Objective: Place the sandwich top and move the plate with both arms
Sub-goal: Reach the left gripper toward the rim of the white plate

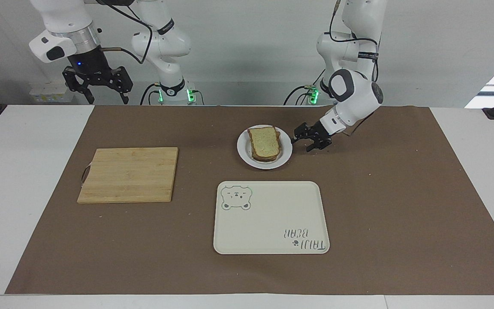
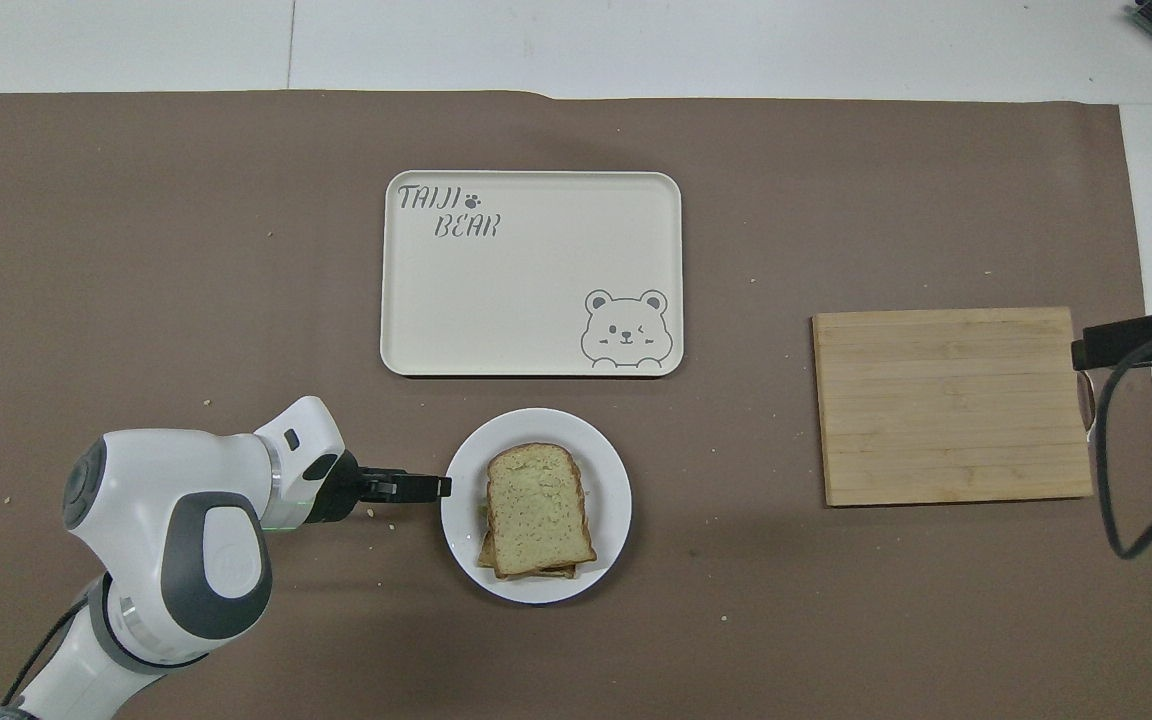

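Facing view: left gripper [image 1: 299, 136] is still coming down near the plate [image 1: 244, 155] rim, jaws apart, probably not gripping yet; sandwich top [image 1: 264, 142] already stacked. A lopsided pinch could tip the stack. Right gripper [image 1: 97, 86] waits open, high up.

Overhead view: the contact height is lost, left gripper [image 2: 431, 486] just overlaps the rim.

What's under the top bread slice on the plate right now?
Under the sandwich top, only the edges of at least one more slice show at its nearer end. Any filling is covered. The stack sits on the plate.
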{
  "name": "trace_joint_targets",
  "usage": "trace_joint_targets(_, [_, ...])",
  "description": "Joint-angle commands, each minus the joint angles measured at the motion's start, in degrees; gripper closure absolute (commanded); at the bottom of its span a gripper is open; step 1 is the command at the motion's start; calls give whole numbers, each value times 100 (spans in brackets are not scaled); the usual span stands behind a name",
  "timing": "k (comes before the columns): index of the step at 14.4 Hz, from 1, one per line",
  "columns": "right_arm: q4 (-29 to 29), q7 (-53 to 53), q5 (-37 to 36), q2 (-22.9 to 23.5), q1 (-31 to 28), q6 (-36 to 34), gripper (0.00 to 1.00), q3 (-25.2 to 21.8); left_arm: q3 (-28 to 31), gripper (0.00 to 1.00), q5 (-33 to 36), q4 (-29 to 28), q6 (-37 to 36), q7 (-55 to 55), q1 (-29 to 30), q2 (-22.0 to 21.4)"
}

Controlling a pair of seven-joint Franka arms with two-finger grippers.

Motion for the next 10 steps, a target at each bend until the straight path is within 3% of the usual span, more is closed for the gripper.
trace_joint_targets(1, [-106, -150, -73, -97, -112, 39, 0, 65, 72, 20, -926, -44, 167, 579, -161, 237])
trace_joint_targets(3, [-106, -150, -64, -97, -112, 39, 0, 56, 80, 24, -1658, -105, 175, 1143, -354, 318])
trace_joint_targets(6, [-106, -150, -64, -97, -112, 39, 0, 56, 80, 37, -1687, -114, 184, 1189, -354, 362])
trace_joint_targets(7, [-106, -150, -64, -97, -112, 39, 0, 56, 80, 48, -1704, -105, 184, 1197, -354, 362])
trace_joint_targets(10, [-106, -158, -64, -97, -121, 38, 0, 56, 80, 93, -1765, -114, 167, 1390, -293, 353])
